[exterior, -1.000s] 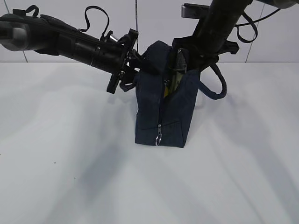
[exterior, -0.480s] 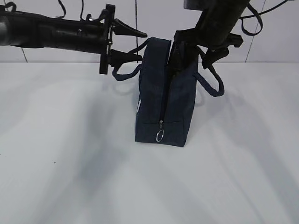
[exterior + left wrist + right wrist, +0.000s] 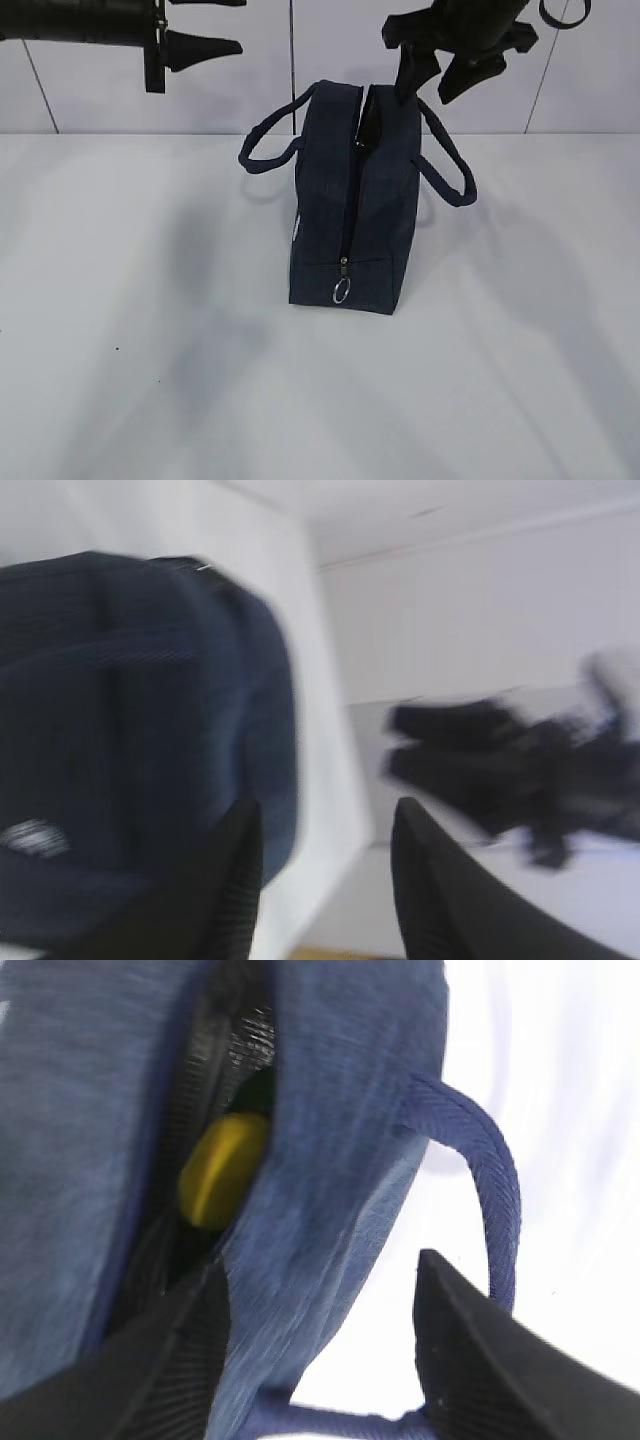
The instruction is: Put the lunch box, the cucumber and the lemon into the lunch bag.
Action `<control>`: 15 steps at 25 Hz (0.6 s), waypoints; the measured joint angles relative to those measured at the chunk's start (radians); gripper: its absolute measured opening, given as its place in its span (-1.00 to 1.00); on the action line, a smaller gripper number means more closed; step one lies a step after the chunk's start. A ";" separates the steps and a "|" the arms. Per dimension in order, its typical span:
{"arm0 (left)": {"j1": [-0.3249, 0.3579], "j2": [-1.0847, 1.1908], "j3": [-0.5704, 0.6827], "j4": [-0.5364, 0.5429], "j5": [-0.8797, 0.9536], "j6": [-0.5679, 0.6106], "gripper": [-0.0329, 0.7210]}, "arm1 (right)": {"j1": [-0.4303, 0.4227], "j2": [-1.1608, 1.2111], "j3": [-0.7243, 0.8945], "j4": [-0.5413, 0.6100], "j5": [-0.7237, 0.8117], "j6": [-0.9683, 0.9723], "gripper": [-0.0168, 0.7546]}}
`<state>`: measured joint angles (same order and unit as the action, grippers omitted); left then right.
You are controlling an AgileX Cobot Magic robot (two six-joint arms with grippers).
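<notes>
The navy lunch bag (image 3: 345, 220) stands upright mid-table, its top slit partly open and its zipper ring hanging at the front. In the right wrist view the yellow lemon (image 3: 222, 1170) lies inside the lunch bag (image 3: 330, 1160), with a dark green sliver just above it that I cannot identify. The lunch box and the cucumber are hidden. My right gripper (image 3: 424, 95) hovers open just above the bag's right side, and its fingers (image 3: 322, 1263) straddle the bag wall without touching. My left gripper (image 3: 240, 22) is open, high up at the left, away from the bag (image 3: 130, 730), with nothing in it (image 3: 325, 808).
Two loop handles (image 3: 262, 150) stick out on either side of the bag. The white table (image 3: 150, 350) runs back to a tiled wall. In the blurred left wrist view the right arm (image 3: 500, 770) shows beyond the bag.
Both grippers have opened, let go of the bag and risen; the left one pulled up and to the left. The bag's mouth has narrowed and the bag now stands free.
</notes>
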<state>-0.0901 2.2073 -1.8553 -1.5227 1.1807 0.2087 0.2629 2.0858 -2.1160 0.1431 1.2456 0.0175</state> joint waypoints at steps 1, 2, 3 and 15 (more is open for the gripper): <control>0.004 -0.021 0.000 0.008 0.000 0.013 0.06 | 0.000 -0.013 0.000 0.013 0.000 -0.032 0.23; 0.005 -0.045 0.000 0.028 0.002 0.022 0.03 | 0.000 -0.028 0.000 0.022 0.000 -0.052 0.23; 0.006 -0.065 0.000 0.055 0.004 0.030 0.00 | 0.000 -0.042 0.000 0.027 0.000 -0.063 0.23; -0.027 -0.357 0.000 0.943 0.044 -0.005 -0.15 | 0.049 -0.171 0.014 0.040 0.006 -0.077 0.15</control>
<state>-0.1175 1.8501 -1.8553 -0.5797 1.2251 0.2038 0.3116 1.9144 -2.1021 0.1827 1.2518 -0.0594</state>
